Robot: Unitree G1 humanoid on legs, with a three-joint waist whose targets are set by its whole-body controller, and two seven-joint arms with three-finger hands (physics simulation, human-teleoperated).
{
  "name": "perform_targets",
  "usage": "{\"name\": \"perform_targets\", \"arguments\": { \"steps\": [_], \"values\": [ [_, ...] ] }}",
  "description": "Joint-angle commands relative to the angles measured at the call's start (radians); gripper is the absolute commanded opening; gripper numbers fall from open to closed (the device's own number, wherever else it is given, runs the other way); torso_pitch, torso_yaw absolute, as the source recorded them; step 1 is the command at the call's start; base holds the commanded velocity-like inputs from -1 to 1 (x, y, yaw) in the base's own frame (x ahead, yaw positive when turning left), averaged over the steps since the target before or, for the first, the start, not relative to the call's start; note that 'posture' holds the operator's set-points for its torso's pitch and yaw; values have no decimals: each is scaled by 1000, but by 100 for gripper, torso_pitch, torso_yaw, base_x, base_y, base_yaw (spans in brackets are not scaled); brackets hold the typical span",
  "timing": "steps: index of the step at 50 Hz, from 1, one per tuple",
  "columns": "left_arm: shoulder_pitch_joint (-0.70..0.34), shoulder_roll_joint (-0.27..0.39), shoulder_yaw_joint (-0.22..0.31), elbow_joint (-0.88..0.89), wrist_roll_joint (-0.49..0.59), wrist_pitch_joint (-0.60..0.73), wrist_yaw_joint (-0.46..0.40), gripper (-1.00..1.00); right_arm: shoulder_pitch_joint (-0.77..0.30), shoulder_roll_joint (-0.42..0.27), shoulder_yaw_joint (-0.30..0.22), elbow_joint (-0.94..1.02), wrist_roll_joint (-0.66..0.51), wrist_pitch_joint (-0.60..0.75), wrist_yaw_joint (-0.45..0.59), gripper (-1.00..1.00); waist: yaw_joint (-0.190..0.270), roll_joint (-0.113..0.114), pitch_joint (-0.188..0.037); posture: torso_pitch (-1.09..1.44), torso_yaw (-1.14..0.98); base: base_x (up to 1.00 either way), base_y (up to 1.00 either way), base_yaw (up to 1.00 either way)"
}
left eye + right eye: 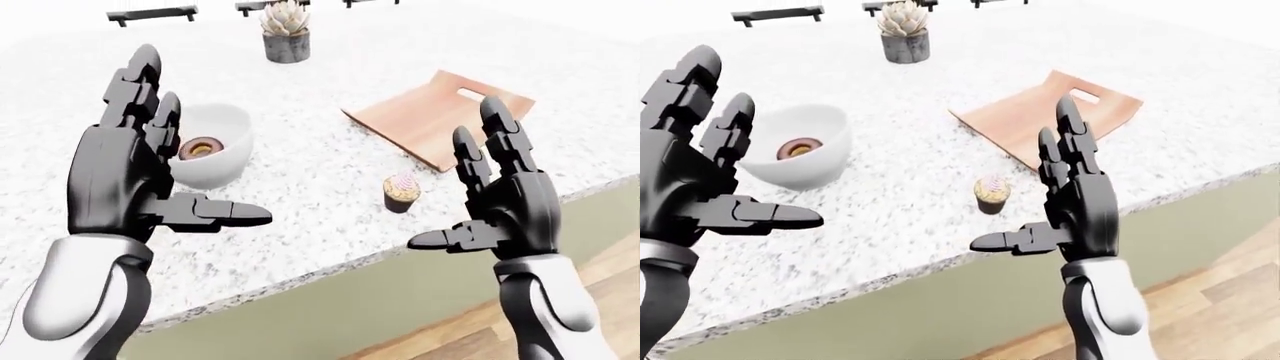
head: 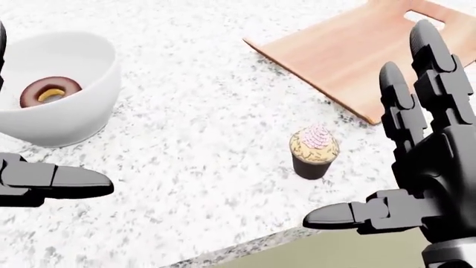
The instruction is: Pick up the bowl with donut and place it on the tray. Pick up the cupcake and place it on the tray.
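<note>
The setting is a simulated home kitchen, indicated by a speckled stone counter (image 1: 330,161) over pale green cabinet fronts (image 1: 400,292), a wood floor (image 1: 1230,300) at right, and a far potted succulent (image 1: 285,30).

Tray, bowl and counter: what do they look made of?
The flat tan tray looks like matte wood, with faint grain and a cut-out handle. The white round bowl looks like smooth glazed ceramic, possibly plastic. The speckled white counter resembles polished granite.
</note>
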Motion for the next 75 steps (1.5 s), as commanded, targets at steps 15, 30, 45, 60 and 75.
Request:
{"name": "perform_targets", "arguments": {
  "steps": [15, 30, 45, 60, 75],
  "values": [
    [-182, -35, -282, 316, 926, -238, -424, 100, -17, 9, 15, -30, -3, -41, 5, 100, 1, 2, -19, 0, 0, 0, 0, 0],
    [-241, -184, -262, 689, 1353, -646, -576, 100, -9, 6, 13, -9, 12, -72, 6, 100, 17, -27, -42, 0, 0, 0, 0, 0],
    [-253, -195, -268, 945, 1516, -872, -502, 100, -2, 8, 11, 4, 16, -92, 8, 100, 22, -29, -51, 0, 0, 0, 0, 0],
    [-266, -184, -267, 1093, 1598, -907, -480, 100, -11, 1, 1, -10, 29, -71, -3, 100, 16, -21, -57, 0, 0, 0, 0, 0],
    [-242, -197, -274, 1116, 1613, -931, -468, -12, -1, 4, -1, -25, 33, -65, -7, 100, 7, -10, -57, 0, 0, 0, 0, 0]
  ]
}}
